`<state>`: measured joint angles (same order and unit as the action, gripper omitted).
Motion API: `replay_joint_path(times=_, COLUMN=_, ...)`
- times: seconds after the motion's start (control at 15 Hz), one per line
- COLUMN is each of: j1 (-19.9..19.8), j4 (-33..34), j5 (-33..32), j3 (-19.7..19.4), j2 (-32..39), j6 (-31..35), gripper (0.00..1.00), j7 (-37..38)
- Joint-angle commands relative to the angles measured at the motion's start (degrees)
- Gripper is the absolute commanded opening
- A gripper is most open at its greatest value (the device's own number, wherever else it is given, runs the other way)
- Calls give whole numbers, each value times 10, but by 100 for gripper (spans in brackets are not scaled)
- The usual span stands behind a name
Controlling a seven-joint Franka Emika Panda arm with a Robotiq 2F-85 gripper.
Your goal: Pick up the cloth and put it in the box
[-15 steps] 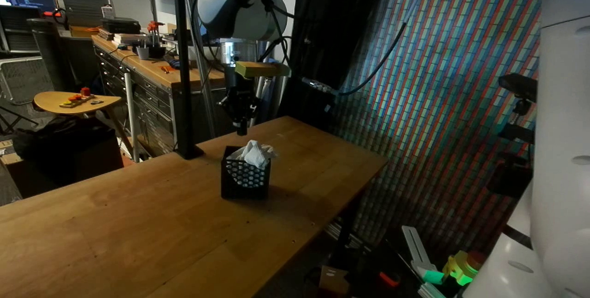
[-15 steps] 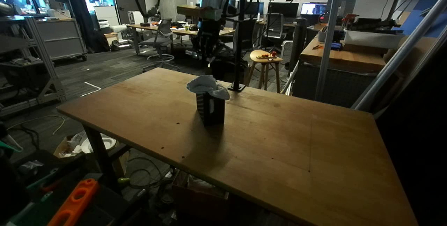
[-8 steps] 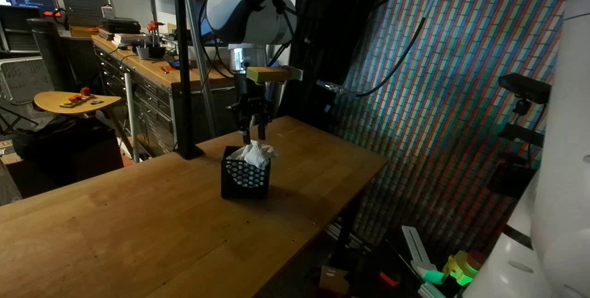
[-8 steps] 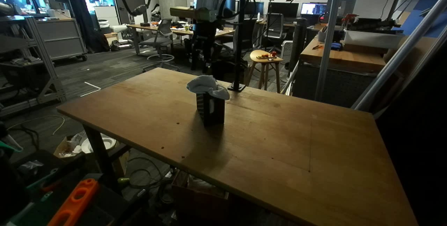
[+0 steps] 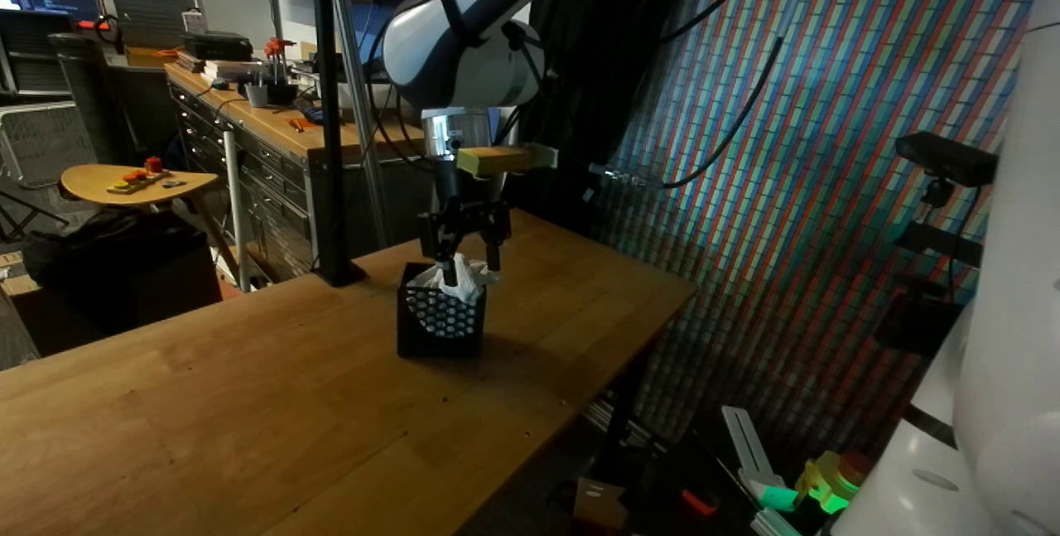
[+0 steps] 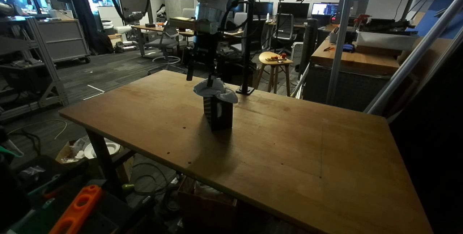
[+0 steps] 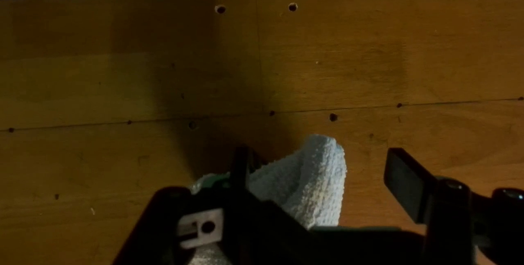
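The black box (image 5: pixel 410 330) with lattice sides stands on the wooden table, also seen as a dark box (image 6: pixel 222 118) from another side. Bunched in its top is the pale cloth (image 5: pixel 469 282), which bulges above the rim and droops over an edge in an exterior view (image 6: pixel 217 92). My gripper (image 5: pixel 472 272) points down just above the box, jaws wide apart. In the wrist view a ridge of cloth (image 7: pixel 323 175) rises between the fingers, clear of the right finger (image 7: pixel 409 185); whether the left finger touches it I cannot tell. The gripper body hides the box there.
A black post (image 5: pixel 330 130) rises from the table's far edge, close to the box. The wooden table (image 6: pixel 289 132) has several small holes. A wood-topped workbench (image 5: pixel 240 109) and a stool (image 6: pixel 273 58) stand beyond it.
The gripper has come down to the cloth, moving right in one exterior picture and left in the opposite one. Its fingers have spread from shut to wide apart. Cloth and box have stayed put.
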<state>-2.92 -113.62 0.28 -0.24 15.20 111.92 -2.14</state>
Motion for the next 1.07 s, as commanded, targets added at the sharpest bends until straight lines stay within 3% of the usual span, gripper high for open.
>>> replay_joint_path(times=0.0, j1=4, j4=-33, j5=5, j3=-2, j2=-24, j6=19, gripper=79, j7=-4)
replay_joint_path(times=0.87, j1=1, j4=-20, j5=3, j3=-2, j2=-3, j6=51, gripper=80, j7=-23)
replay_joint_path(times=0.93, j1=1, j4=-21, j5=4, j3=-2, j2=-2, j6=54, gripper=55, j7=-25)
replay_joint_path(times=1.0, j1=1, j4=-21, j5=3, j3=-2, j2=-1, j6=57, gripper=54, j7=-26)
